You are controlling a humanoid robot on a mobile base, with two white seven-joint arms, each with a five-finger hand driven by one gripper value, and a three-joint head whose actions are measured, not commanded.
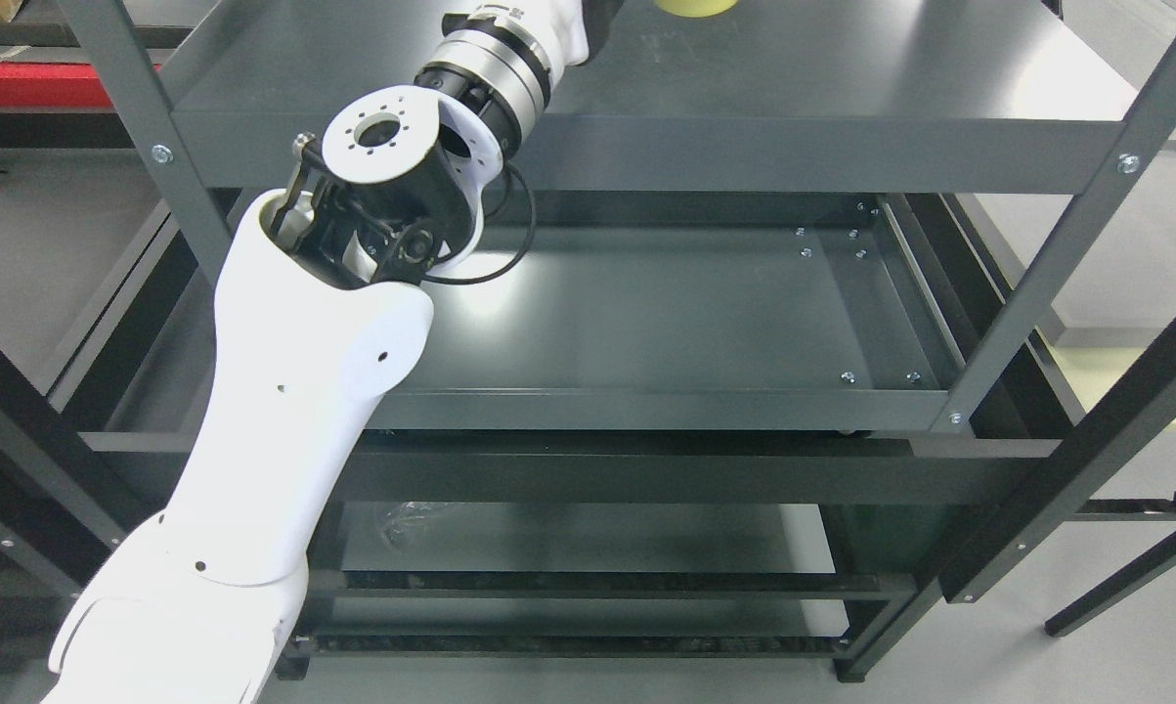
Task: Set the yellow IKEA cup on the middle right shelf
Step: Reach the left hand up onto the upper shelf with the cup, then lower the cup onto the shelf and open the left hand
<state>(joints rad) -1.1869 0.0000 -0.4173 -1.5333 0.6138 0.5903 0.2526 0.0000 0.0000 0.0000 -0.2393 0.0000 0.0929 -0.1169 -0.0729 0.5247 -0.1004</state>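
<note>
The yellow cup (695, 6) shows only as a sliver at the picture's top edge, over the back of the dark grey rack's top shelf (842, 88). My left arm (304, 411) comes in from the lower left and bends at the elbow joint (392, 166). Its metal wrist (495, 59) reaches up over the top shelf just left of the cup. The hand itself is cut off by the top edge, so any hold on the cup is hidden. The middle shelf (666, 313) lies below, bare metal.
The rack's slanted posts (1057, 264) frame the shelves. A lower shelf (588, 538) sits beneath. A black cable loop (514, 249) hangs from the elbow. Another frame with a pale yellow surface (1125, 381) stands to the right. A red strip (50, 83) is at the far left.
</note>
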